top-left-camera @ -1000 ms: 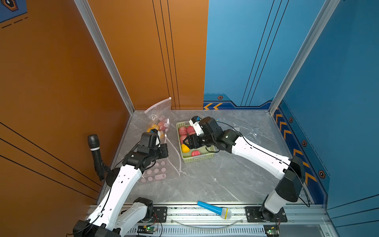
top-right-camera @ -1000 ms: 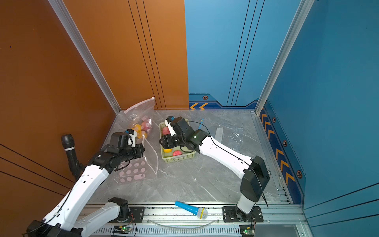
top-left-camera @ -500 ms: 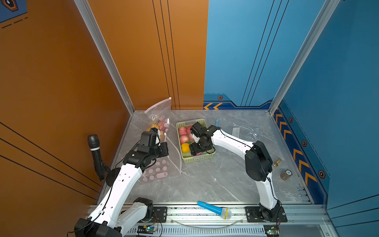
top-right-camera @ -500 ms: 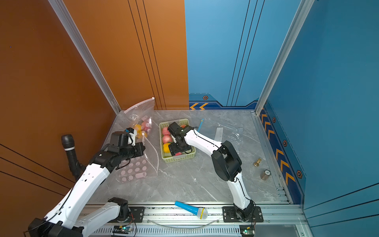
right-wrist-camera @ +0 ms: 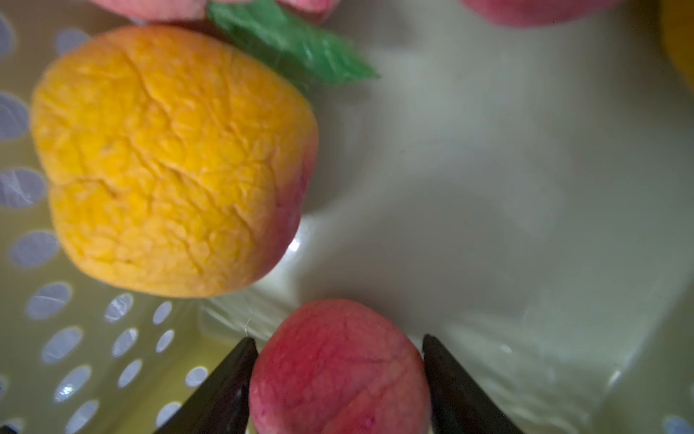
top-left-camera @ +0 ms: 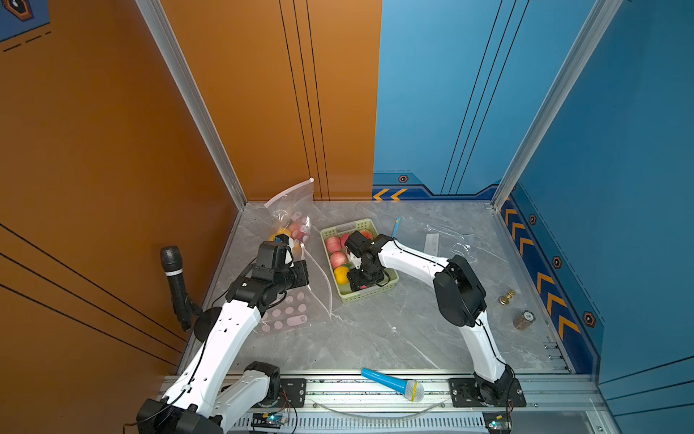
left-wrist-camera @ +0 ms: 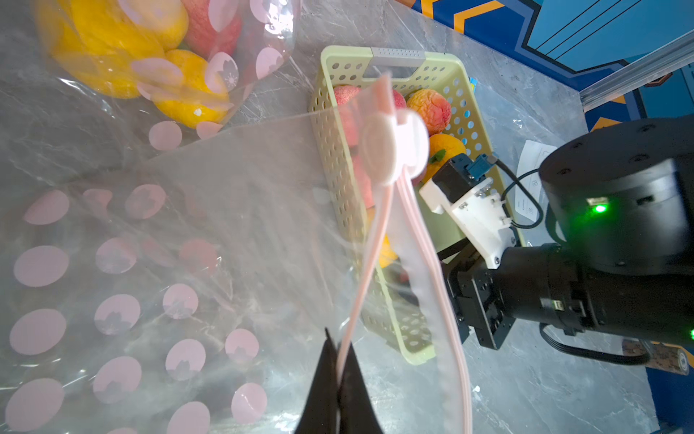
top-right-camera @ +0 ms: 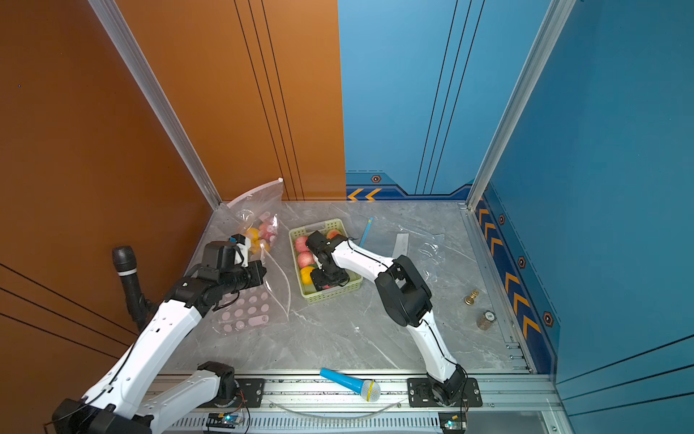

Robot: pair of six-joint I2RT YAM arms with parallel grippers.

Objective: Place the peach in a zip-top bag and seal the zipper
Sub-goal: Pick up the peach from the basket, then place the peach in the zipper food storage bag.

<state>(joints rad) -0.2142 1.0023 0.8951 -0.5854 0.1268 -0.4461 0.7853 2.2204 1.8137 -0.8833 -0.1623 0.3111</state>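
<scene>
Farthest left of the basket (top-left-camera: 370,296) in both top views, a black microphone (top-left-camera: 171,263) stands upright against the orange wall. Nearer the basket, the left gripper (left-wrist-camera: 338,360) is clenched on the pink zipper rim of the zip-top bag (left-wrist-camera: 225,225), a clear bag with pink dots lying just beside the basket's left wall. Its mouth gapes toward the basket, and the white slider (left-wrist-camera: 390,154) sits at the far end of the rim. Behind that, off the basket's far left corner, a second bag (top-left-camera: 291,225) holds yellow and pink fruit. Inside the basket, at its near end, the right gripper (right-wrist-camera: 340,345) reaches down and grasps the peach (right-wrist-camera: 338,375), its black fingers (right-wrist-camera: 225,387) touching both sides while the fruit rests on the basket floor. A yellow-orange fruit (right-wrist-camera: 169,161) lies just beside it. Right of the basket are a blue pen (top-left-camera: 396,227) and a ruler (top-left-camera: 432,243), and well apart from it is a brass weight (top-left-camera: 507,297).
</scene>
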